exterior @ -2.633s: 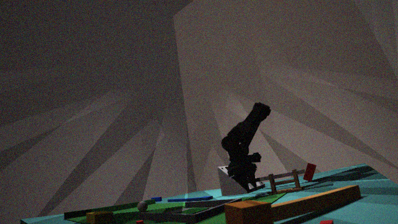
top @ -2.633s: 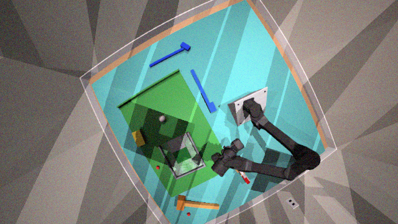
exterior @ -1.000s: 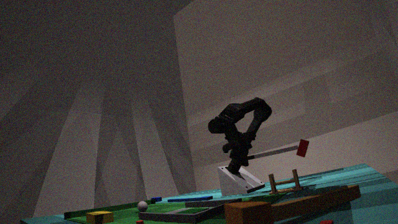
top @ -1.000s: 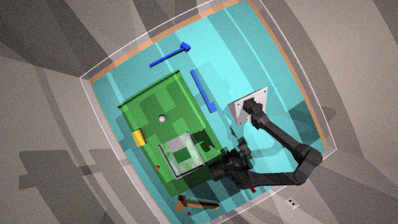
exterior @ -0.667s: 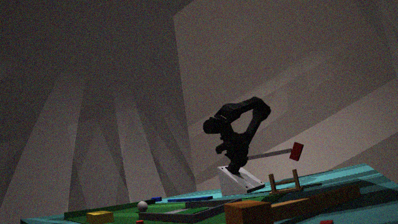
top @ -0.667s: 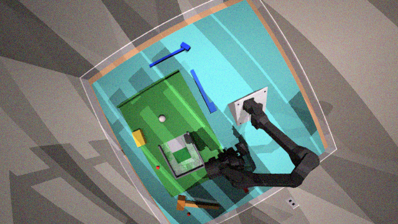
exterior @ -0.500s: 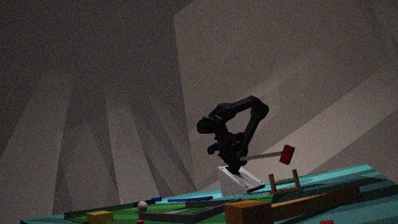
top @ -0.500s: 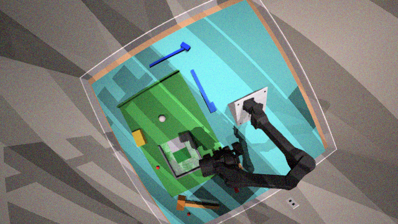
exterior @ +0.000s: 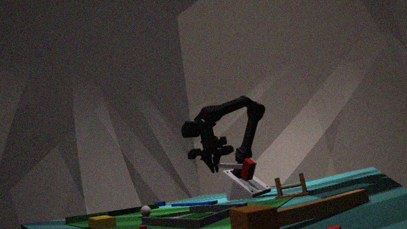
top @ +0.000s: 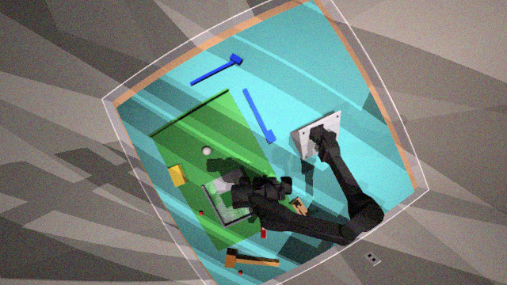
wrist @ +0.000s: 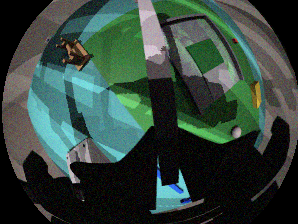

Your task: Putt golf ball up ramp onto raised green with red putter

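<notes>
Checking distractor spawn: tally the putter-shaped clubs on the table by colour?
Red: 1, the red putter, held in the gripper above the table
Blue: 2, one near the far edge, one beside the green
Brown/wood: 1 near the table edge
Total: 4
</notes>
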